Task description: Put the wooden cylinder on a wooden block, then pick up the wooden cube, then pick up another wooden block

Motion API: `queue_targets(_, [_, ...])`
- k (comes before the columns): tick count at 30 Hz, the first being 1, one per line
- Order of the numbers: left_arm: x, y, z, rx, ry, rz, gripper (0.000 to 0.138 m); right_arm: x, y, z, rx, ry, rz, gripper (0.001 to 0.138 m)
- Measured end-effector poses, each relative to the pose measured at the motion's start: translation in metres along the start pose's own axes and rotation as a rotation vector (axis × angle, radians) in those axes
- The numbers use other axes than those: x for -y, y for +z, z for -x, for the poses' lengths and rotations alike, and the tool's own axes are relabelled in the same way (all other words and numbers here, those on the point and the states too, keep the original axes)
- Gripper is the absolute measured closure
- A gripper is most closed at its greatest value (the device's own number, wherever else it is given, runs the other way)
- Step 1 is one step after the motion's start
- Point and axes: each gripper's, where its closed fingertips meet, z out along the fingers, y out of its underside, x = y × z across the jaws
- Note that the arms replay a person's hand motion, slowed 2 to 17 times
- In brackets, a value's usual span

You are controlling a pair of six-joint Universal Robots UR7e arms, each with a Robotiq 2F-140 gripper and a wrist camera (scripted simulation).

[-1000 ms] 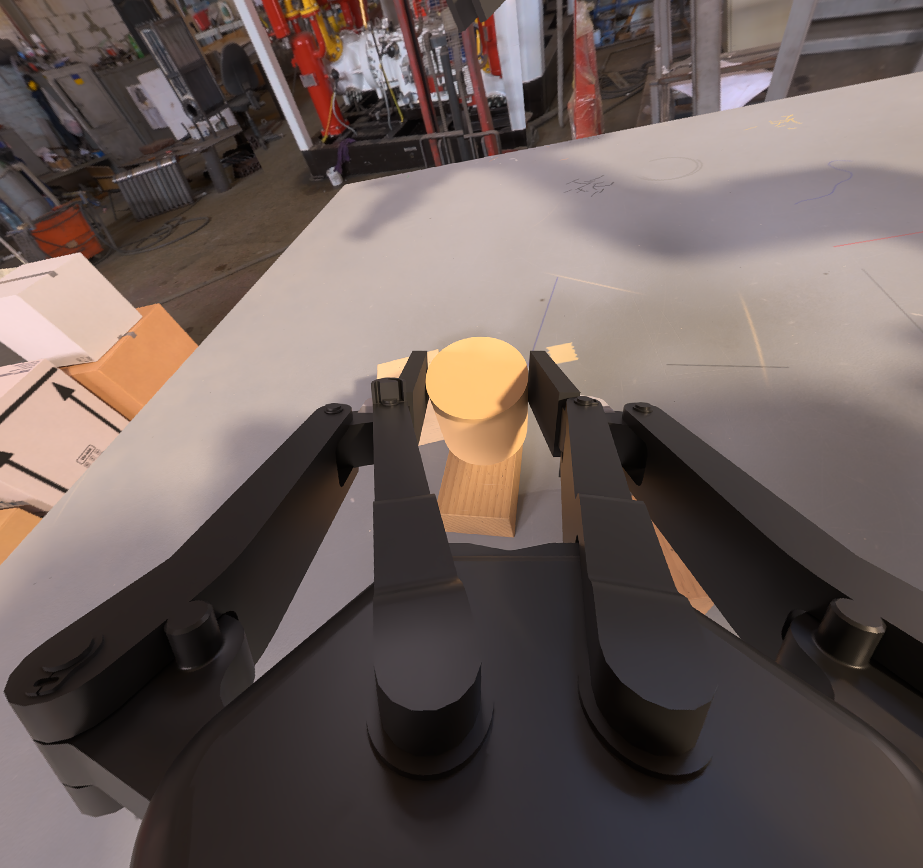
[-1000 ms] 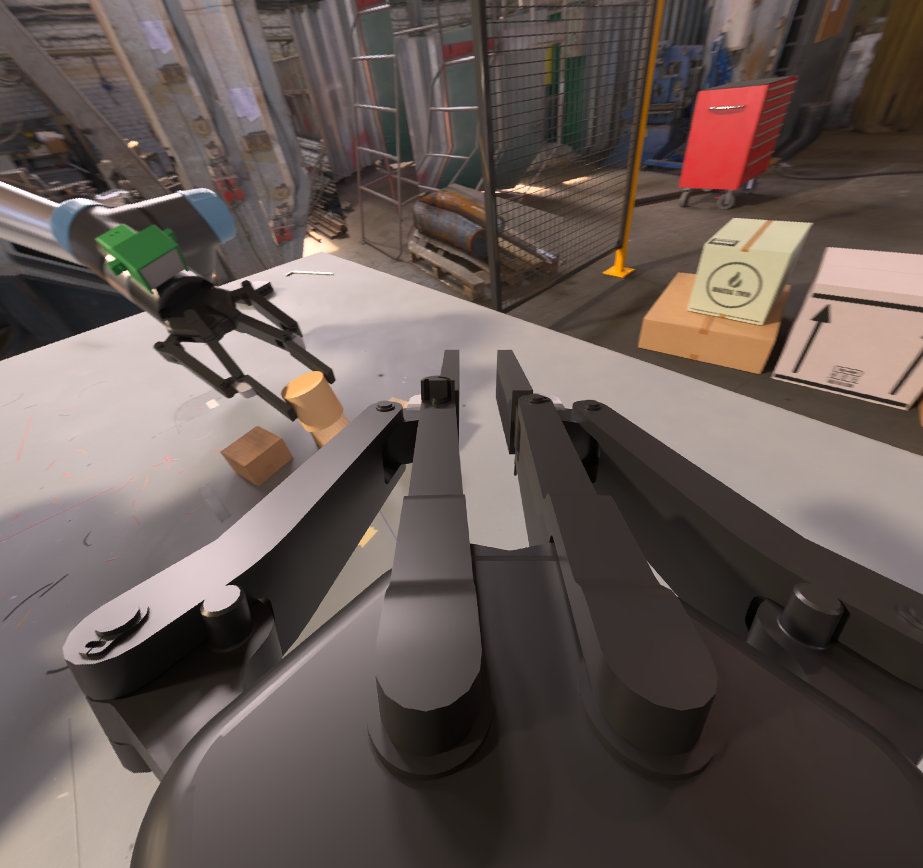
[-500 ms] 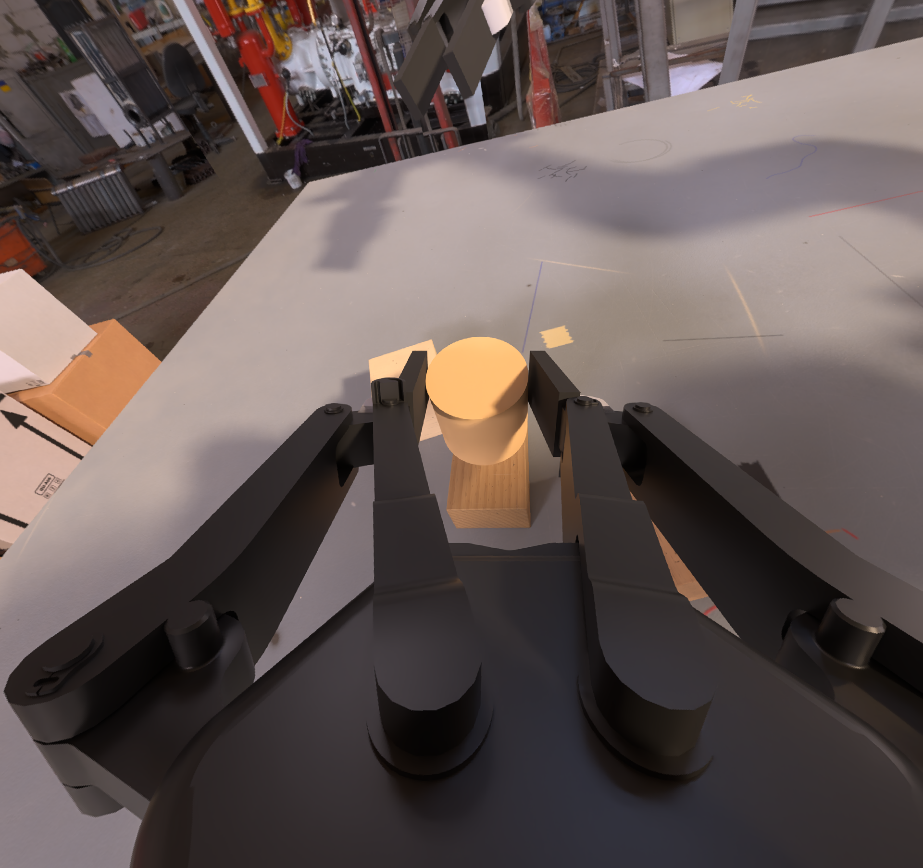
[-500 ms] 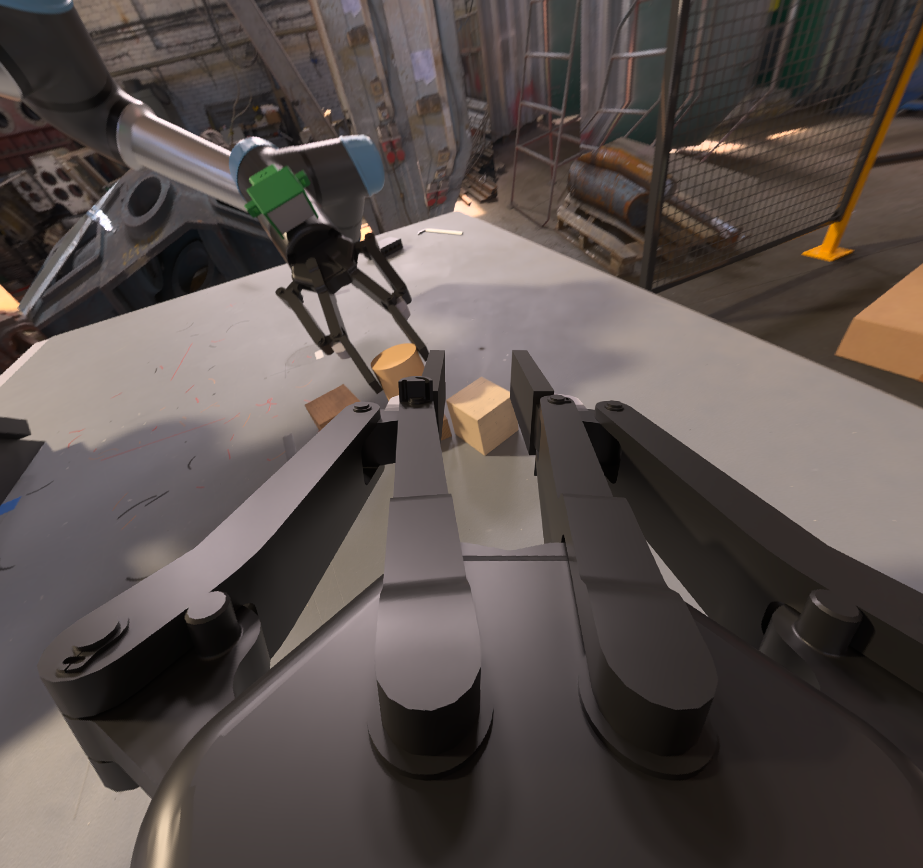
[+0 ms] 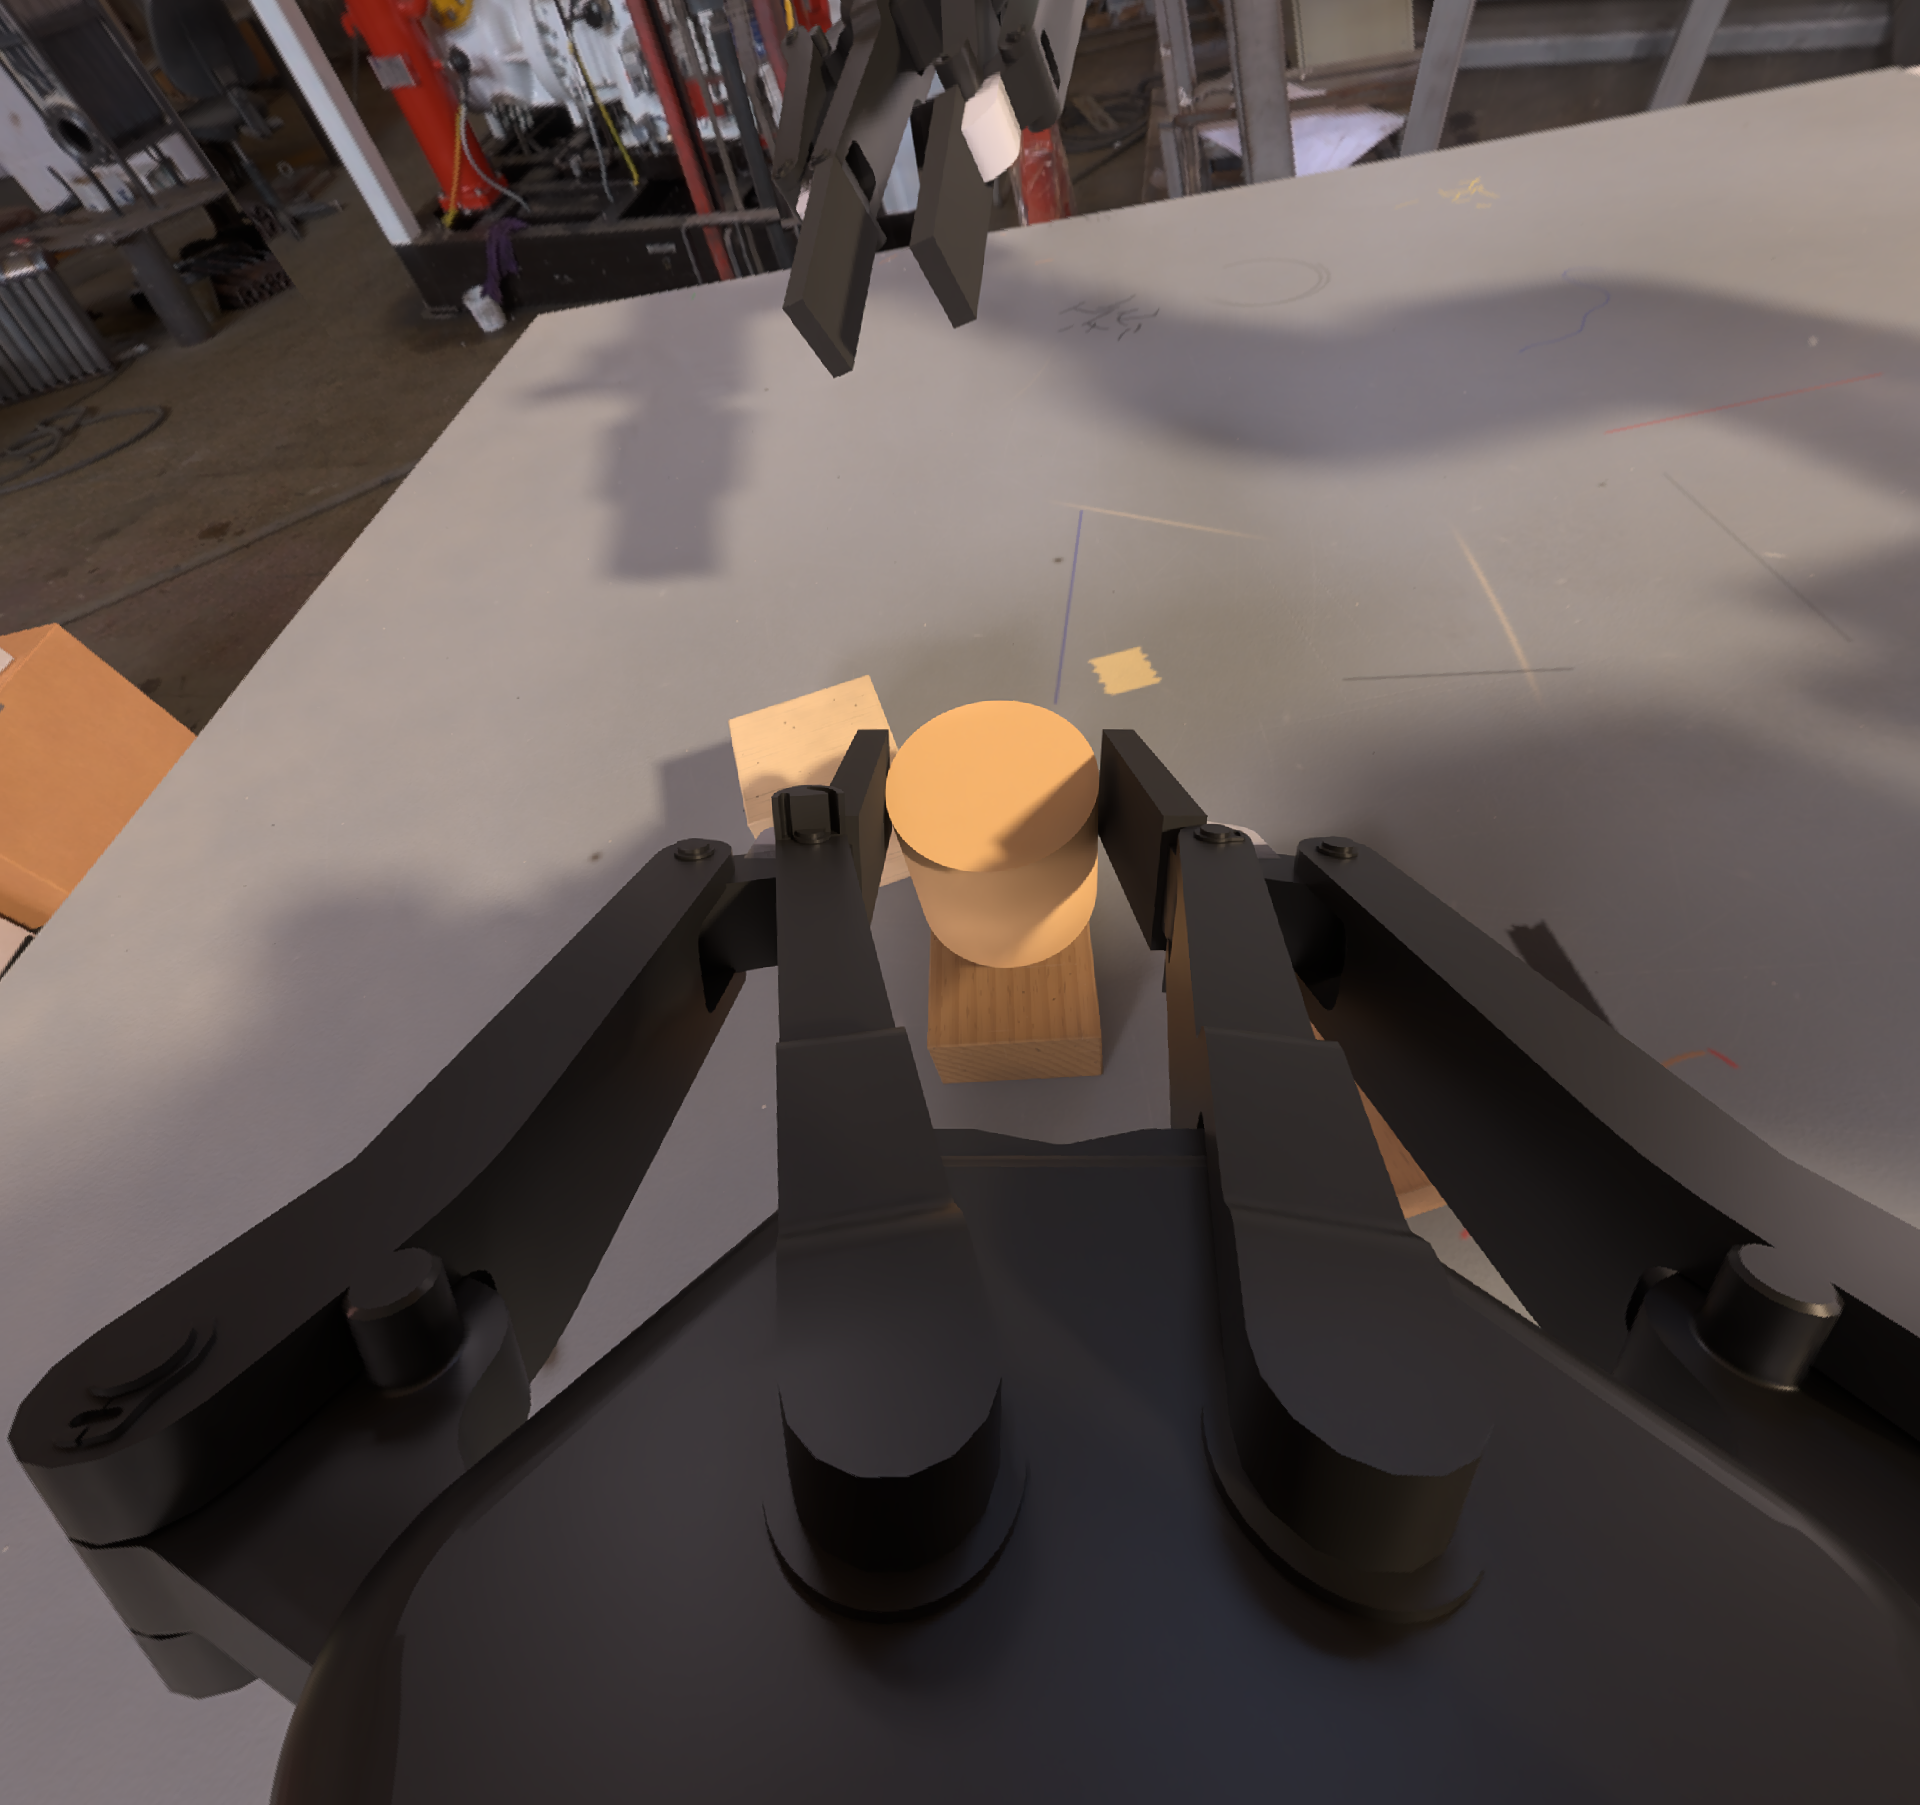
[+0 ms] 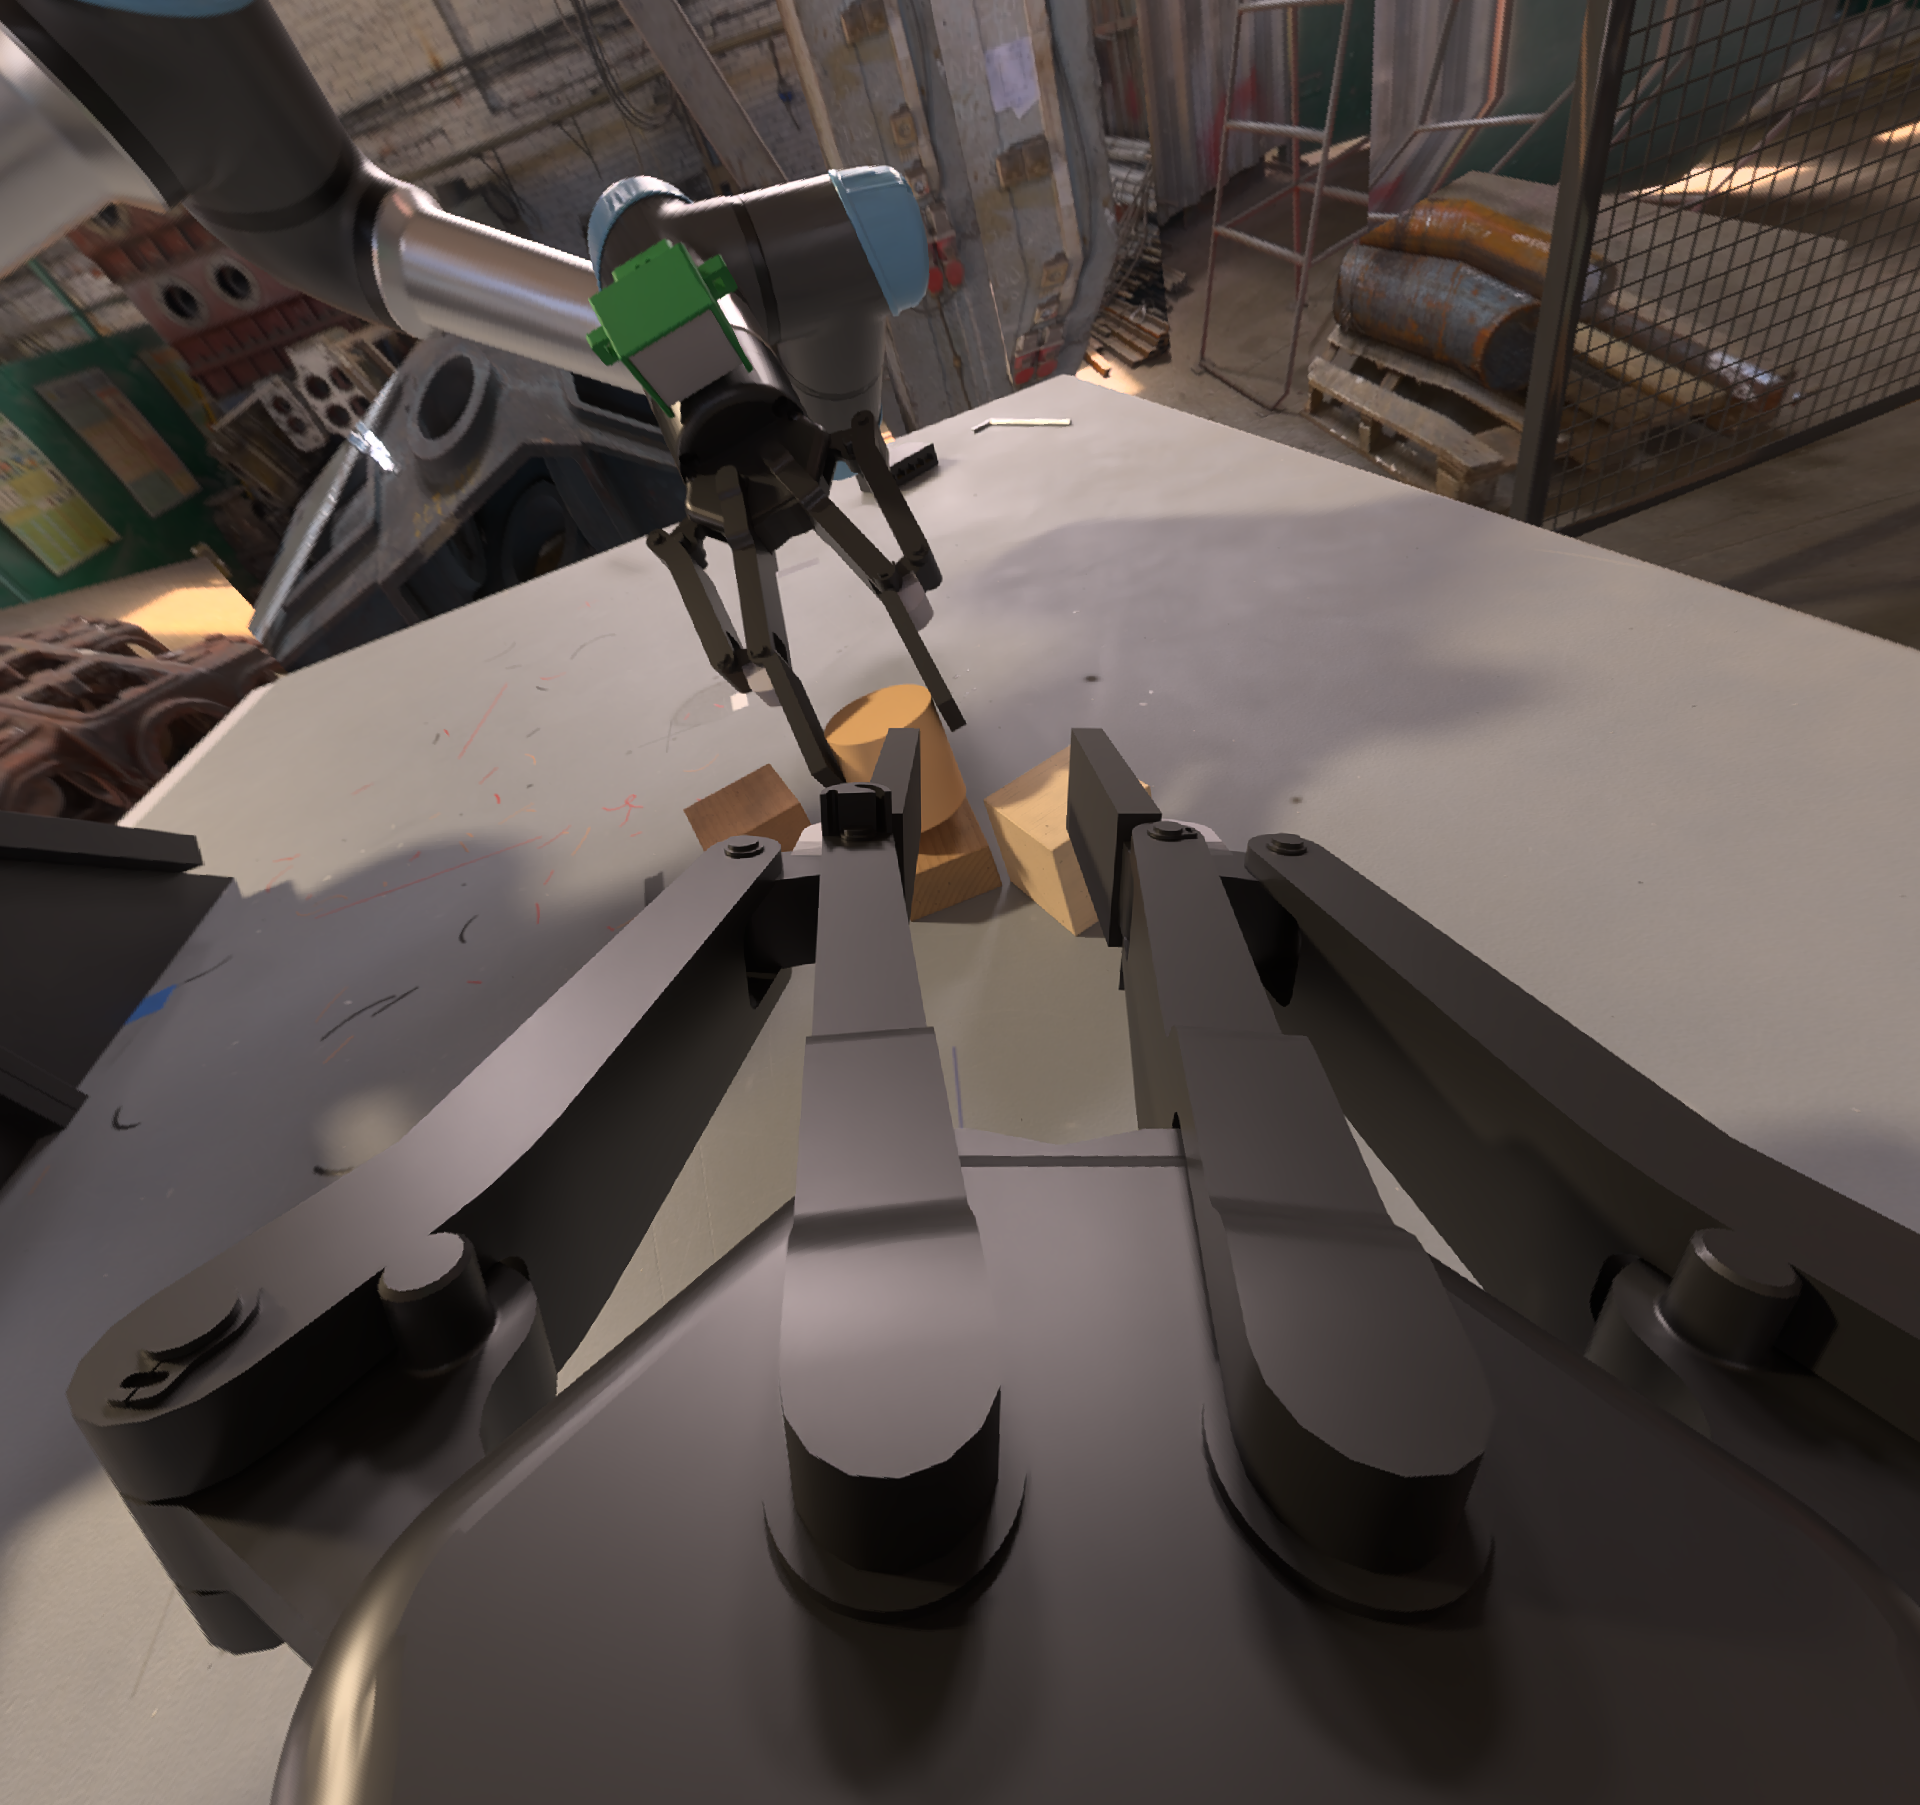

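Note:
My left gripper (image 5: 994,799) is shut on the wooden cylinder (image 5: 992,841), which is upright over a wooden block (image 5: 1013,1023) and looks to rest on it. The pale wooden cube (image 5: 805,747) lies just left of it. A second, darker block (image 5: 1387,1168) lies to the right, mostly hidden behind my right finger. In the right wrist view, my right gripper (image 6: 995,799) is open and empty above the table, and the cube (image 6: 1034,846) lies just beyond its fingertips. The cylinder (image 6: 868,732), the block under it (image 6: 951,877) and the darker block (image 6: 743,810) show there too.
The right gripper (image 5: 894,321) hangs above the grey table (image 5: 1351,508) beyond the blocks. Cardboard boxes (image 5: 62,768) stand on the floor past the table's left edge. A black object (image 6: 94,882) sits at the left in the right wrist view.
My right gripper has swung in toward the blocks, come lower and opened a little. My left gripper has kept hold of the cylinder over the block.

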Motion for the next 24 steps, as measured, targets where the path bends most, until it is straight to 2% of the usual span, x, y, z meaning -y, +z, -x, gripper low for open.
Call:
queue_targets(7, [-0.008,0.004,0.001,0.002,0.022,0.044,0.085,-0.004,0.009,-0.005,0.052,0.052,-0.048,0.101])
queue_targets(15, [-0.008,0.006,0.002,0.003,-0.006,0.009,0.085,-0.01,0.017,-0.017,0.084,0.105,-0.113,0.1])
queue_targets(17, [-0.008,0.006,0.003,0.013,-0.016,0.0,0.056,-0.012,0.021,-0.02,0.096,0.111,-0.129,0.099])
queue_targets(21, [-0.006,0.007,0.007,0.056,-0.05,-0.017,0.031,-0.02,0.03,-0.022,0.12,0.08,-0.136,0.09])
queue_targets(24, [-0.004,0.004,0.006,0.077,-0.08,-0.023,0.023,-0.027,0.04,-0.023,0.13,0.011,-0.117,0.08])
